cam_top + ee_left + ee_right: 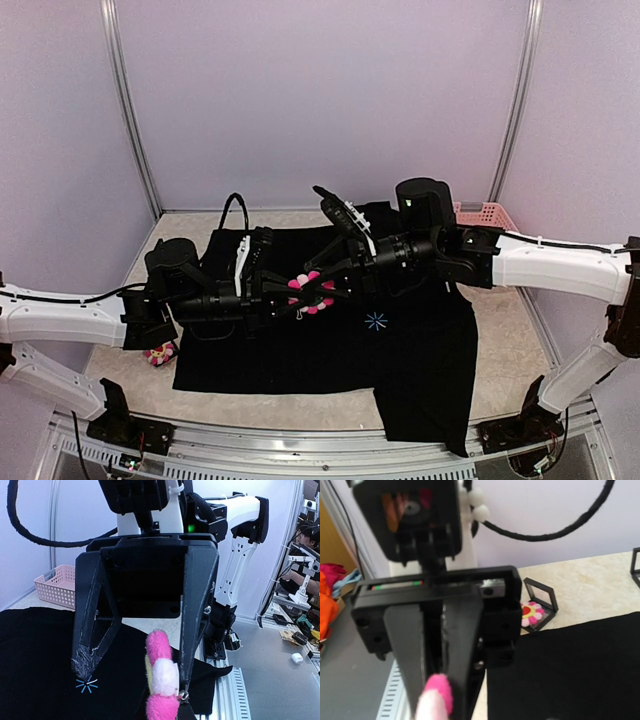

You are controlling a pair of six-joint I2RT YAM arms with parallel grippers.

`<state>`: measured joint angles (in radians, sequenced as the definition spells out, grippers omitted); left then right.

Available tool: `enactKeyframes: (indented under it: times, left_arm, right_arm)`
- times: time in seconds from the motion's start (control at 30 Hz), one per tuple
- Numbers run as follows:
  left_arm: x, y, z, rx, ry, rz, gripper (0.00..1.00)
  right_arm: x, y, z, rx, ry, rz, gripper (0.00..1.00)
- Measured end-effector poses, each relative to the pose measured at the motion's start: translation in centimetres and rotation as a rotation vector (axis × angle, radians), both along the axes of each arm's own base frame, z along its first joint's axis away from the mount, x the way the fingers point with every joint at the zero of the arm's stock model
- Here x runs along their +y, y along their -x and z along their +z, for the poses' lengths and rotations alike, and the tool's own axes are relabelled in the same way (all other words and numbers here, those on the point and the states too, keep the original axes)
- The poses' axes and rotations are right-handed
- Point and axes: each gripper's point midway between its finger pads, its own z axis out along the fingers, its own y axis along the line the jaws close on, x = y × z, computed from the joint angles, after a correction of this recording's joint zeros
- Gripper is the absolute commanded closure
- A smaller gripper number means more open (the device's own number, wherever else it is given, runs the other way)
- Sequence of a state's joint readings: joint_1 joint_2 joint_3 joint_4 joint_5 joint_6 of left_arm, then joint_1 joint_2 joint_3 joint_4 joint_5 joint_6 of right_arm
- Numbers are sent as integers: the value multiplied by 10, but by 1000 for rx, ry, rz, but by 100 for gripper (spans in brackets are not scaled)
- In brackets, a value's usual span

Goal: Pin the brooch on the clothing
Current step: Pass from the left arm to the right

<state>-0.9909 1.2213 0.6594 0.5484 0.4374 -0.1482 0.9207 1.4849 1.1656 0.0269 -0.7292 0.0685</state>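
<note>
Clamps the brooch [161,677] by its lower edge in the left gripper [442,680], pressed fully shut on the plush. Holds it edge-on above the upper chest of the clothing [300,350], apparently clear of the cloth. Brackets it with the right gripper [134,679], parted and grasping nothing, with one finger [192,640] just beside the small metal ring at the flower's back and the other well off to the side. Could go wrong by squeezing soft plush instead of catching the tiny clasp. Could also slide hard black plastic off thin smooth wire, or twist the flower out of the left hold while closing. Might catch only a pinch of loose knit, bunching limp fabric and dragging it across the worktop [505,345] rather than piercing cleanly. Best not confused with the second flower brooch [532,612], lying in its open black case [546,618] just beside the shirt's edge. Fuzzy, rounded and springy in the pink and white petals, easily flattened; shiny, rigid and very fine at the pin fitting. Matte, floppy and spread nearly flat across the shirt, plain but for the small light-blue starburst mark [376,320]. Long, tapered and stiff along the gripper fingers, scuffed pale at one tip. Hard pink lattice plastic on the basket [57,582] at the far side.
</note>
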Motion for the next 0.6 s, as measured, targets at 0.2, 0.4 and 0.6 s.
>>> enactKeyframes:
  times: [0.2, 0.4, 0.6]
  left_arm:
    - [1, -4, -4, 6, -18, 27, 100]
    - [2, -9, -10, 15, -41, 54, 100]
    - [3, -9, -12, 19, -48, 57, 100]
  right_arm:
    - [2, -5, -3, -17, 14, -59, 50]
    - [-2, -11, -10, -32, 45, -133, 48]
    - [-7, -9, -12, -42, 54, -137, 50]
